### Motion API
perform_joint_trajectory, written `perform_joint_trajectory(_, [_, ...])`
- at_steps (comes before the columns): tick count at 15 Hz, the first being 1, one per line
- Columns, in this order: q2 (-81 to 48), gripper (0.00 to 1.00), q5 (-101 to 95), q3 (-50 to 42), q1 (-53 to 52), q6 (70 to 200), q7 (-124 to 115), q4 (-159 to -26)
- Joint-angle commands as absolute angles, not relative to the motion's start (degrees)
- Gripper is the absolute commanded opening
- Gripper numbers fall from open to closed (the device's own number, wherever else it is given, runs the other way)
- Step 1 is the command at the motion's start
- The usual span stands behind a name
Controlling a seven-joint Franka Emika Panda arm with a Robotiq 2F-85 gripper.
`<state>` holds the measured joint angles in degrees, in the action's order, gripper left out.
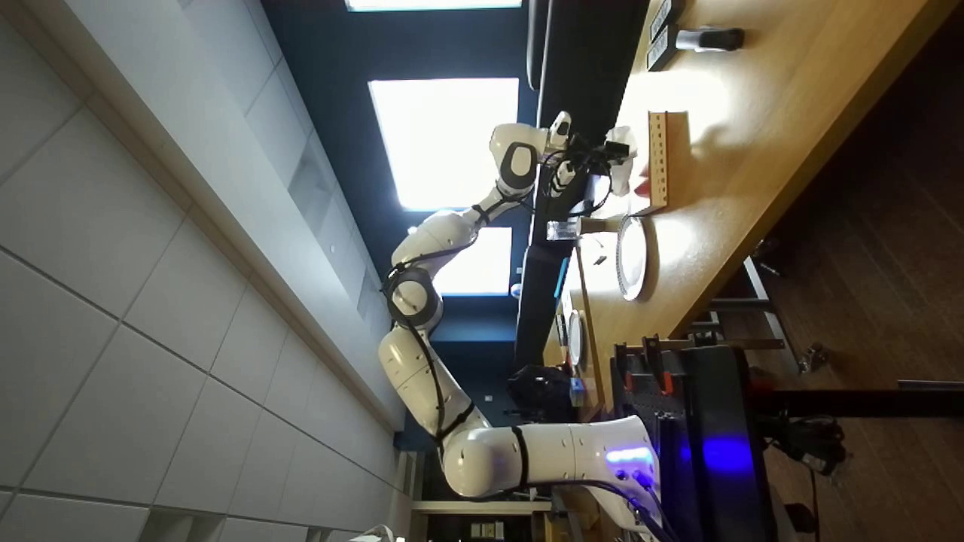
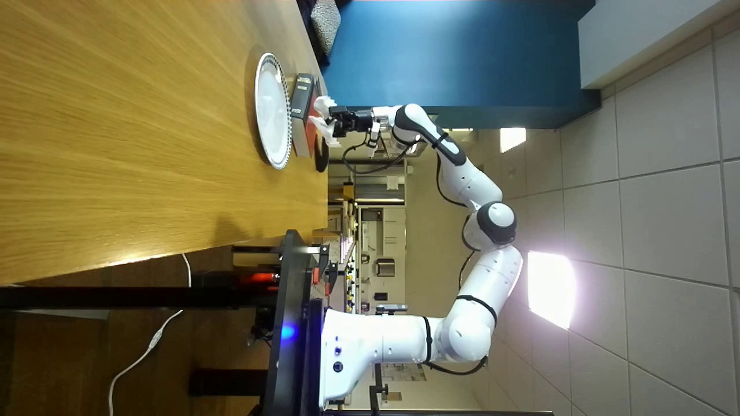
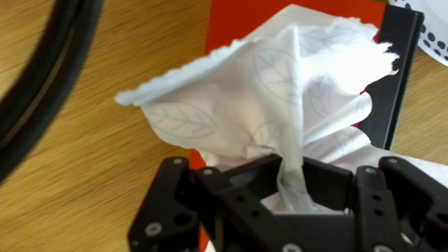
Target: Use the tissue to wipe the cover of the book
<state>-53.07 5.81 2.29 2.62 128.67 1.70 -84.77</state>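
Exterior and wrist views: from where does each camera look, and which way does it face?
Wrist view: sits behind the claw, facing down at the leaf-printed tissue and red-and-black book; the claw shows at the bottom.
Exterior view: sits beside the wooden table, turned sideways with ceiling at picture left, facing the Panda arm, nearly whole.
Exterior view: turned sideways, ceiling at picture right, facing the whole arm from its opposite side, the plate nearer than the book.
All three share the book and tissue.

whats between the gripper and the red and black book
The white tissue, pinched in the gripper; the wrist view shows it in front of the book, hiding part of it.
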Motion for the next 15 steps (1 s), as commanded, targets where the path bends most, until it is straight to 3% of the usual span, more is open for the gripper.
perform_joint_trajectory(1, [-54.49,0.0,6.33,2.46,3.21,127.8,1.84,-81.8])
perform_joint_trajectory(15, [-56.08,0.0,5.47,4.34,2.29,126.93,5.02,-82.89])
